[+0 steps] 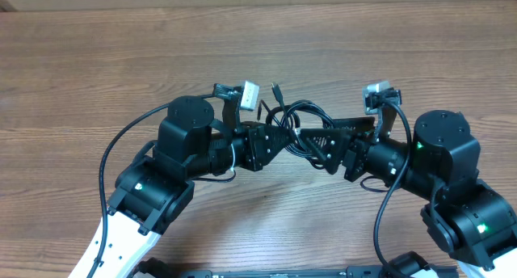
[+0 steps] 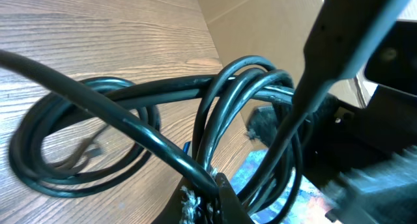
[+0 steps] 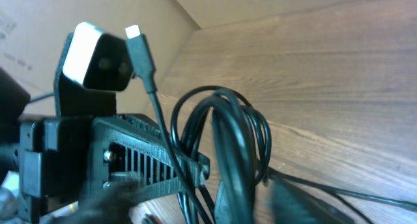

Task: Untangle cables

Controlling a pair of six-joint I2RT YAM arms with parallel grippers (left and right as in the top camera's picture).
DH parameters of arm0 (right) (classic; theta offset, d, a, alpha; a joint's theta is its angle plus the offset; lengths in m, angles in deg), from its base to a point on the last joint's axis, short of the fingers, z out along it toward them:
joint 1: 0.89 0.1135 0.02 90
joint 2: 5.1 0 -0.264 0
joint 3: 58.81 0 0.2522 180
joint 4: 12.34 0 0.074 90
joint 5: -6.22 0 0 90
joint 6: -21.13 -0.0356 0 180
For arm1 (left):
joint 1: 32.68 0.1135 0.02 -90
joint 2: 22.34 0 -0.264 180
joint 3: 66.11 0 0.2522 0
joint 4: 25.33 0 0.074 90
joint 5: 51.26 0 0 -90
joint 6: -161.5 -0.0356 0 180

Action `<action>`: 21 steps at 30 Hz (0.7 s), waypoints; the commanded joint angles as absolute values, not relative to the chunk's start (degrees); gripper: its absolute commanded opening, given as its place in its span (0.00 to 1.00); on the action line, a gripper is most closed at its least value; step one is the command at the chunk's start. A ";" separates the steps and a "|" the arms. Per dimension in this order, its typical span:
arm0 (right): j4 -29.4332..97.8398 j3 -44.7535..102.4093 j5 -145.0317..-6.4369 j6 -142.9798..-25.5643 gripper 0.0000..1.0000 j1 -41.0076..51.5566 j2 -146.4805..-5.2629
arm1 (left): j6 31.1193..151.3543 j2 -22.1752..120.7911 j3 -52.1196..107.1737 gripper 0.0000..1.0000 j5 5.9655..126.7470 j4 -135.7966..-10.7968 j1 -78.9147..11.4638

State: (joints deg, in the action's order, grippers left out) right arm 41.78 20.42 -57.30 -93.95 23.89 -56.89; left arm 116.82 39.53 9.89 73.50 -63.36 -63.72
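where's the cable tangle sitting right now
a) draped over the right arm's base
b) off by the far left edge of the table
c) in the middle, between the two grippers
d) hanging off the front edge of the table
c: the overhead view shows the cables looped in the air above the table mid-way, right between the left gripper and the right gripper, the left one closed on a strand.

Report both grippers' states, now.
Left gripper: shut on the cables.
Right gripper: open, holding nothing.
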 commanded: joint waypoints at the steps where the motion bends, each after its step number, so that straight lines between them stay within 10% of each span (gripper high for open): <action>1: 43.04 21.56 -60.66 -93.89 0.89 23.84 -56.17 | 118.46 39.48 10.39 0.04 73.20 -62.93 -63.16; 21: 45.84 21.56 -63.18 -99.09 0.96 23.84 -56.30 | 143.88 39.48 10.39 0.04 75.38 -65.90 -52.21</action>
